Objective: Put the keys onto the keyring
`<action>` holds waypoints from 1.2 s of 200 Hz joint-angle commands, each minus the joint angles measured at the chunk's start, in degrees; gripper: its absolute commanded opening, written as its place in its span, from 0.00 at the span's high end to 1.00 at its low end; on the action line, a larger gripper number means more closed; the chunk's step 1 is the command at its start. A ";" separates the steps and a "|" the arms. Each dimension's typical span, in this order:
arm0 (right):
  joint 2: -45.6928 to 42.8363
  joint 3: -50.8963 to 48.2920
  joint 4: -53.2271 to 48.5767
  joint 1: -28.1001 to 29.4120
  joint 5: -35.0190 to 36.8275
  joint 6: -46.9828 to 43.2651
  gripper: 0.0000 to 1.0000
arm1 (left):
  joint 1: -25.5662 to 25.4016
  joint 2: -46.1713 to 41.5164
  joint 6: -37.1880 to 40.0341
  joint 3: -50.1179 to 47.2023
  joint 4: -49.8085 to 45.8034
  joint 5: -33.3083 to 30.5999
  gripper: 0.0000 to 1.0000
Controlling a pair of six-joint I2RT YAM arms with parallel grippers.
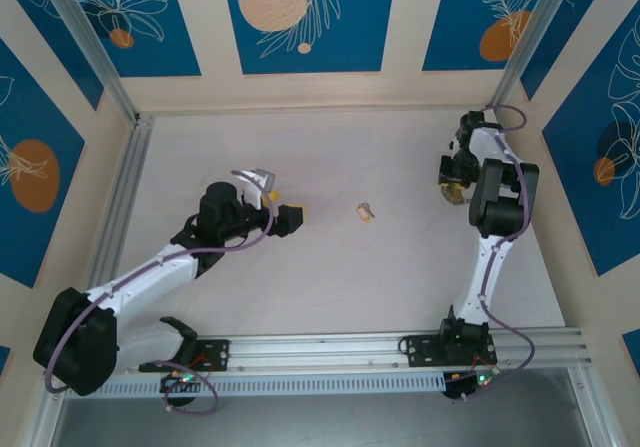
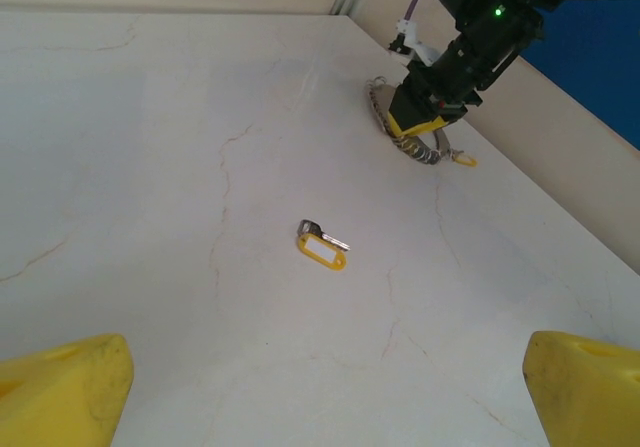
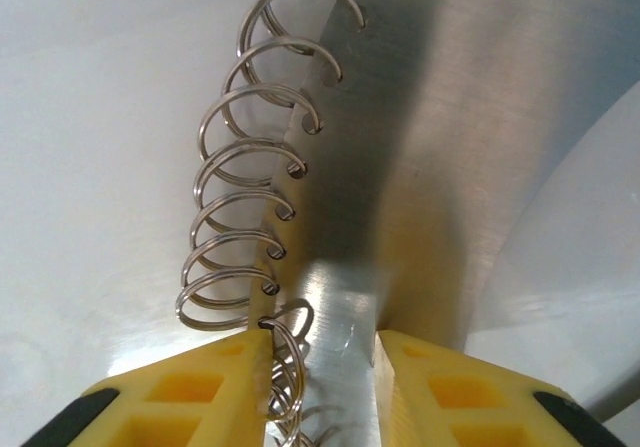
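Overall, table (image 1: 330,287): pale marbled top edged by metal rails (image 1: 110,207).
Left arm (image 1: 150,267): reaches from 7 o'clock toward the table's middle.
Right arm (image 1: 490,237): rises from 5 o'clock and bends over to 2 o'clock.
Left gripper (image 1: 288,210): just short of centre on the 9 o'clock side, its yellow fingers (image 2: 65,387) spread wide with nothing between them.
Right gripper (image 1: 455,193): down at the tabletop at 2 o'clock, over the bunch. Its fingers (image 3: 190,397) are drawn fairly close with a gap left. One loop touches a pad and a flat shiny strip lies in the gap. Whether anything is truly clamped cannot be told.
Bunch of keys (image 2: 405,145): a curved grey heap under the right gripper, with a yellow tag (image 2: 462,159) poking out at its 4 o'clock side in the left wrist view.
Wire loops (image 3: 240,217): a silvery row running from between the right fingers toward 12 o'clock.
Loose key (image 1: 366,211): small and yellow-tagged, flat near centre, at 3 o'clock from the left gripper and well apart from the bunch.
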 commanded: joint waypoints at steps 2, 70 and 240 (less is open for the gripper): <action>-2.11 -2.62 -0.94 1.32 -0.86 -0.25 0.72 | 0.46 -1.78 -0.82 -0.35 0.28 -0.79 0.00; -8.84 -12.67 3.17 7.97 -1.92 0.66 0.81 | 0.49 -2.38 -1.33 -0.70 -1.19 -1.56 0.00; -19.26 -15.22 7.66 28.56 1.27 -1.12 1.00 | 0.41 -16.45 -4.90 -6.67 -15.81 -8.42 0.00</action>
